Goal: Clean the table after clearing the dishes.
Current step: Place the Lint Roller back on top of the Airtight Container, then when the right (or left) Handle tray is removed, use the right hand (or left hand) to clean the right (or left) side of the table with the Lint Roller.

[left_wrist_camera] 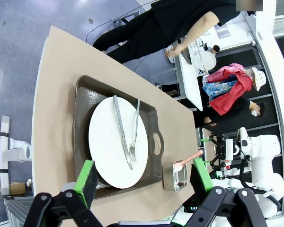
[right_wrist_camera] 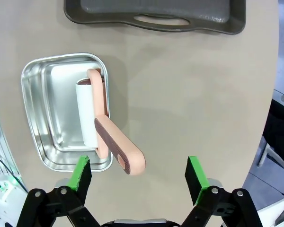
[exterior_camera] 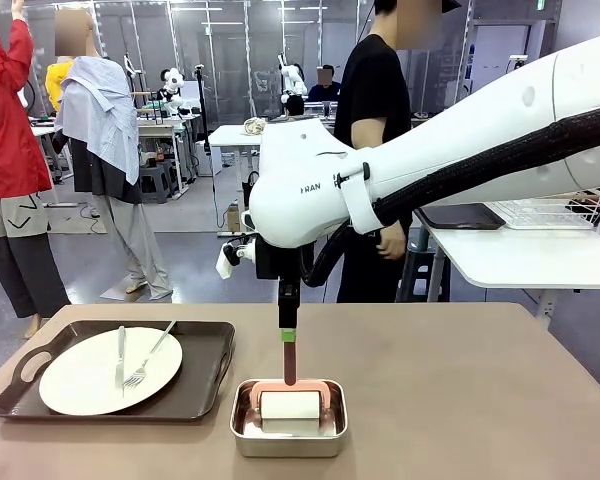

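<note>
One of the dishes, a white plate (exterior_camera: 85, 372) carrying a fork and a second metal utensil, rests on a dark brown handled tray (exterior_camera: 195, 375) at the left of the beige table (exterior_camera: 460, 400). My left gripper (left_wrist_camera: 143, 182) hangs open high up, tilted toward that plate (left_wrist_camera: 111, 142). My right gripper (exterior_camera: 288, 336) reaches in from the right and is over a small steel pan (exterior_camera: 288, 432). A roller with a white roll and a pink handle (right_wrist_camera: 125, 151) lies in the pan (right_wrist_camera: 47, 109). The right gripper (right_wrist_camera: 138, 177) is open, and the handle's end rises between its fingers without touching them.
A person in black (exterior_camera: 375, 120) stands at the far side of the table. A smaller white table (exterior_camera: 520, 258) with a rack and a dark tray is at the back right. The beige top to the right of the pan is bare.
</note>
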{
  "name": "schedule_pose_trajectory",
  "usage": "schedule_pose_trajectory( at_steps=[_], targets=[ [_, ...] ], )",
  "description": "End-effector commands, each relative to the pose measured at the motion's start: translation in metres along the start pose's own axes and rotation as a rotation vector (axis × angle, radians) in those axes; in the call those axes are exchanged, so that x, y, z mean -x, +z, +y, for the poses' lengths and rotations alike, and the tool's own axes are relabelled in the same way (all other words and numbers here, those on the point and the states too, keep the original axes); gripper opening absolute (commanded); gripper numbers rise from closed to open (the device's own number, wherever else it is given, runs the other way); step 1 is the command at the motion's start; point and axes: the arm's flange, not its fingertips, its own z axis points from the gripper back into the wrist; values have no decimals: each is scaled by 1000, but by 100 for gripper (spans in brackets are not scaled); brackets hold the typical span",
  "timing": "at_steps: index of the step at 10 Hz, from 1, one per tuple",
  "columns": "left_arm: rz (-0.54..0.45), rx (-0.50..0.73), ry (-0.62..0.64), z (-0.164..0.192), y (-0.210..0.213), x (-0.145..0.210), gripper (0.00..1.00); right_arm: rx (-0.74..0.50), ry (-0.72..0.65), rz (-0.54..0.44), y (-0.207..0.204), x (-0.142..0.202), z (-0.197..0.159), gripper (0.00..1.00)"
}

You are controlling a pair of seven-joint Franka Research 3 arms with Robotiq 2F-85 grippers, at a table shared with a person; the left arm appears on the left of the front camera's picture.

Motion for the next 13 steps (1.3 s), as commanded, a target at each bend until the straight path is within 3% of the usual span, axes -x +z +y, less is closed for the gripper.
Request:
schedule_pose_trajectory(
  at_steps=[1, 13],
  targets=[
    [2, 11, -1, 0, 4, -1, 100, -15, 4, -14, 0, 0, 0, 100],
    [2, 11, -1, 0, 4, -1, 100, -15, 4, -14, 0, 0, 0, 100]
  ],
)
